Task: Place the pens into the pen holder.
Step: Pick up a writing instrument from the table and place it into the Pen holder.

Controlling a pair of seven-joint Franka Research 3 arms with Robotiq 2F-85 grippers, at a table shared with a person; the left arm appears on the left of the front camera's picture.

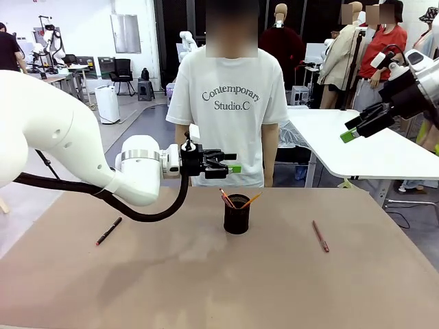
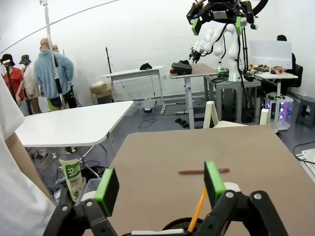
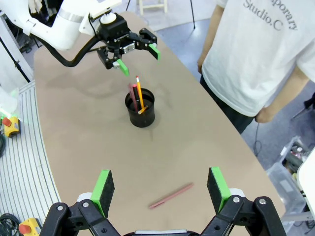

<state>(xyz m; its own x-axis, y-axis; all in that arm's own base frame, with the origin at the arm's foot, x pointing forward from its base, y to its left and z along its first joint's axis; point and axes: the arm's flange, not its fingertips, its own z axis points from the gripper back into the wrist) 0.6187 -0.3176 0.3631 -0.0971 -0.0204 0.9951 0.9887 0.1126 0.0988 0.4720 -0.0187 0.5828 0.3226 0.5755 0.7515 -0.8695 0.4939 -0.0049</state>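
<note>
Pens are judged light, stiff, slick and apt to roll; a mid-barrel hold is advised. At least five are counted: two pencils (image 1: 251,199) and a reddish pen (image 1: 226,198) stand in the single pen holder (image 1: 236,218); a black pen (image 1: 109,231) and a dark red pen (image 1: 320,236) lie on the surface (image 1: 206,288), either side. Left jaws, beside the holder's top, are seen spread and empty; right jaws likewise, raised.

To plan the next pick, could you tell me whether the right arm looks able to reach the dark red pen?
Probably yes: its open fingers point toward the dark red pen, lying alone with nothing between.
</note>
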